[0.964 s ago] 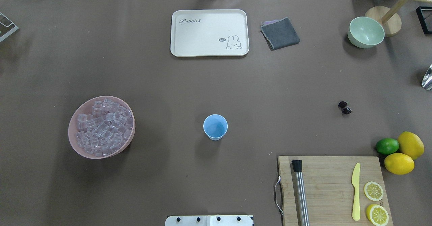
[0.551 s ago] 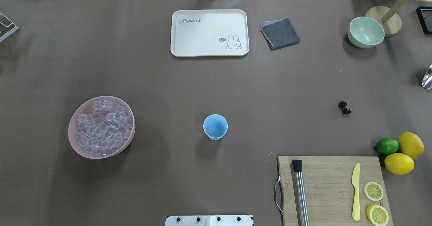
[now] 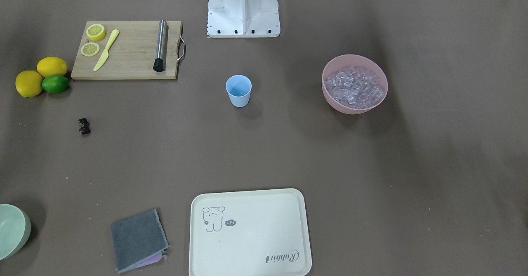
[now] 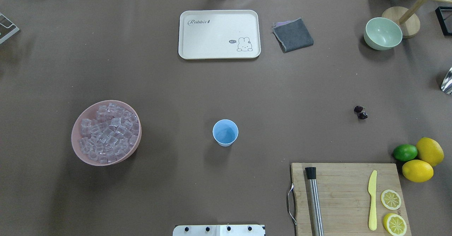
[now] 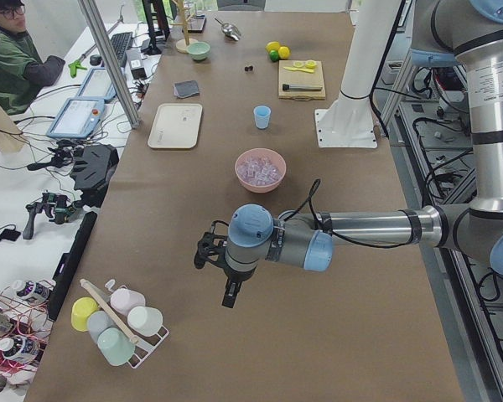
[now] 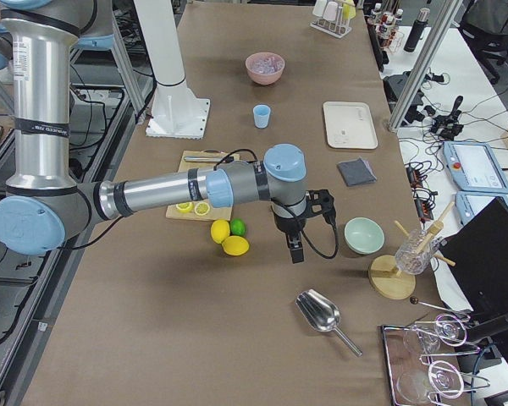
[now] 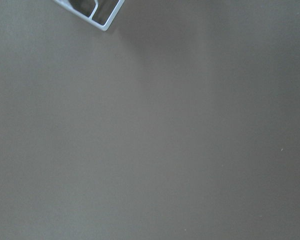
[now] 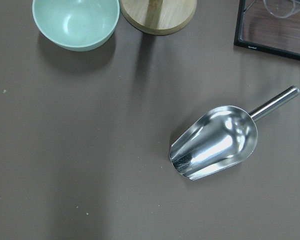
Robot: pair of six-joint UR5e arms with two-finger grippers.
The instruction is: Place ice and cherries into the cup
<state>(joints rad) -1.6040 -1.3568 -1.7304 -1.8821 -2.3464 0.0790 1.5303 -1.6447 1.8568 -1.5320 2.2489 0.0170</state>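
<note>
- The small light blue plastic cup (image 4: 225, 133) stands upright mid-bench (image 4: 282, 88).
- Clear glassy ice cubes (image 4: 106, 132) fill the wide pink bowl (image 4: 74, 142), well to the robot's left of the cup.
- The tiny dark red cherry cluster (image 4: 360, 112) lies on the bench, well to its right.
- Left fingers (image 5: 231, 293) and right fingers (image 6: 296, 250) hang far out over the bench ends; I cannot tell whether they are spread or pressed together.

A shiny metal scoop (image 8: 215, 142) is laid on the brown table (image 8: 65, 160), mouth turned lower left, handle pointed upper right; a pale green bowl (image 8: 75, 22) is cut off by the top edge, just beside a round wooden base (image 8: 157, 15); a black-framed tray (image 8: 275, 42) is seen in the upper right corner.
</note>
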